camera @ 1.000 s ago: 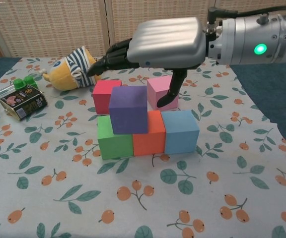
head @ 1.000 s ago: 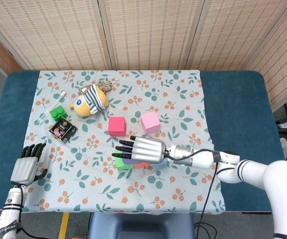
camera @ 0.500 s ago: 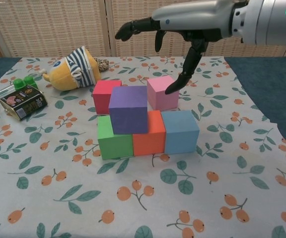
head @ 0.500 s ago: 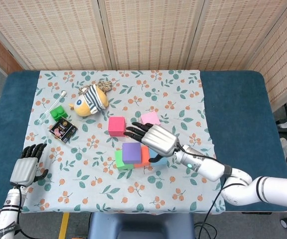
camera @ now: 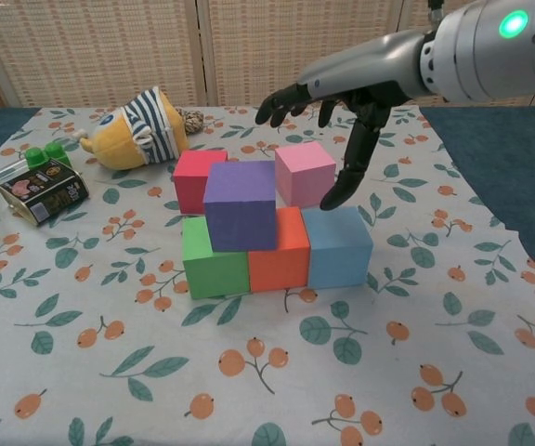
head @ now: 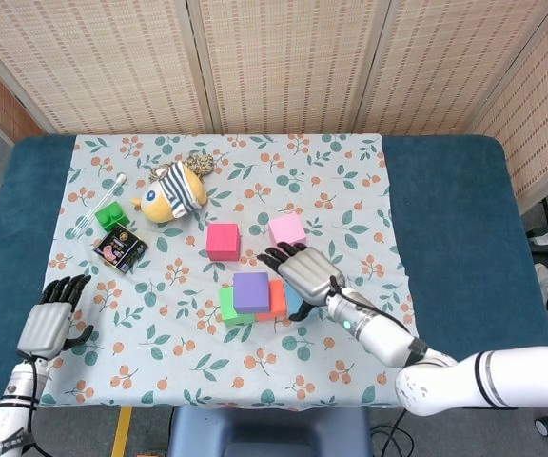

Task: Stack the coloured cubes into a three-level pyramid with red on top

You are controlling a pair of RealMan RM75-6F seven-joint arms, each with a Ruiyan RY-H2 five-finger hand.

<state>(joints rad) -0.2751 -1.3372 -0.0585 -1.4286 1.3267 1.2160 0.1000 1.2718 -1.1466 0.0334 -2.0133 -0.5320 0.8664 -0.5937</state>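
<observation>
- a purple cube is sitting on top of a green cube and an orange cube, straddling their seam.
- a blue cube is touching the orange cube's right side.
- behind the purple cube, a red cube and a pink cube are resting on the cloth.
- the right hand is hovering over the blue cube, fingers spread, thumb pointing down toward it, holding nothing.

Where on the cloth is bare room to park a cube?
Free: the cloth right of the pink cube, and the front strip below the green cube. Crowded: the left side around the plush toy and snack packet.
</observation>
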